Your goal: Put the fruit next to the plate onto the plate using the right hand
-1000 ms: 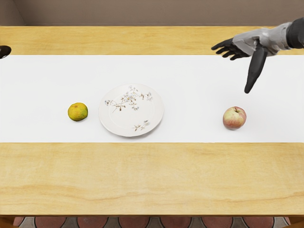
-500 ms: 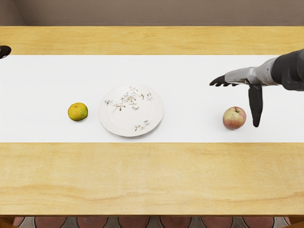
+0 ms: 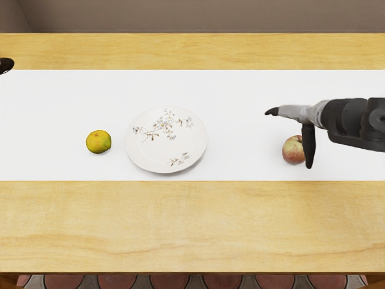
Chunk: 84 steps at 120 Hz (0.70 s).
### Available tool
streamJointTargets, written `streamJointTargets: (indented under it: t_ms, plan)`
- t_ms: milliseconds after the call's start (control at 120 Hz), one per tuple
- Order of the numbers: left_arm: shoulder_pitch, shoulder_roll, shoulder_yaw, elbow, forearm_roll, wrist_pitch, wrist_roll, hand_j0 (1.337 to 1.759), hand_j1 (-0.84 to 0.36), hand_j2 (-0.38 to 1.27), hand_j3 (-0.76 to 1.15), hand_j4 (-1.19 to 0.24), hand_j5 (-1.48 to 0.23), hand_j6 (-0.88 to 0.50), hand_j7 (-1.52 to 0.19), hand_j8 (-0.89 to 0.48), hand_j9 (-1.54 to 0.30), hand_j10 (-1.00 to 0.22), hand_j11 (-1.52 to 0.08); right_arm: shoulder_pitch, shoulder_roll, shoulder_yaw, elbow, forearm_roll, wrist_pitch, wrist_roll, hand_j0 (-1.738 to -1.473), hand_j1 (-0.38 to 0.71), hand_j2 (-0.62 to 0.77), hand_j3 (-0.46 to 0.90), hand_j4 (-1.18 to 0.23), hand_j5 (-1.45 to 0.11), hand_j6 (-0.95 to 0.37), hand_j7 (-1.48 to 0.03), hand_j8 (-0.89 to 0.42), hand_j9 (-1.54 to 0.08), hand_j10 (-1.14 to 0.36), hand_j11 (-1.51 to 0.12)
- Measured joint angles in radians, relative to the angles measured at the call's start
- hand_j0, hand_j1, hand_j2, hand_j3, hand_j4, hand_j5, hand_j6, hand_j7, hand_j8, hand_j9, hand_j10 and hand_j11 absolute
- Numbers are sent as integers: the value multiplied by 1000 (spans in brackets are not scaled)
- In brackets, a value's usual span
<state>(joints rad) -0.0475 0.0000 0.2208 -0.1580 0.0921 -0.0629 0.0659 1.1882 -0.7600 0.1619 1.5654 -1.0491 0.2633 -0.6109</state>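
Observation:
A red-yellow apple (image 3: 292, 150) lies on the white runner at the right. A green-orange citrus fruit (image 3: 98, 142) sits just left of the white flowered plate (image 3: 166, 139), close to its rim. My right hand (image 3: 298, 129) comes in from the right edge and hovers directly at the apple. Its fingers stretch flat to the left above the fruit, and the thumb (image 3: 309, 147) hangs down across the apple's right side. The hand is open and holds nothing. My left hand (image 3: 5, 64) shows only as a dark tip at the far left edge.
A white runner (image 3: 240, 90) covers the middle band of the wooden table (image 3: 192, 223). Bare runner lies between the plate and the apple.
The right hand has dropped and drawn in toward the apple; its thumb now overlaps the apple's right side. The fruits and the plate have not moved.

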Motion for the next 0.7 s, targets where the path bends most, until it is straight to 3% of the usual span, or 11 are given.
streamJointTargets:
  t_ms: [125,417,700]
  plan:
    - [0,0,0,0,0,0,0,1658,55,49,0,-245,-318,-245,-318,-245,-318,-245,-318,-42,-16,-1,40,-54,-52,0,-1658,-306,-6,0,-42,-49,-44,-48,-42,-49,-41,-48]
    - [0,0,0,0,0,0,0,1658,55,49,0,-245,-318,-245,-318,-245,-318,-245,-318,-90,25,0,-44,-125,-115,0,-1658,-176,-27,0,-151,-191,-154,-190,-152,-190,-150,-190]
    - [0,0,0,0,0,0,0,1658,55,49,0,-245,-318,-245,-318,-245,-318,-245,-318,-149,63,-2,-58,-183,-181,0,-1658,-122,-36,0,-196,-249,-199,-248,-197,-249,-195,-249]
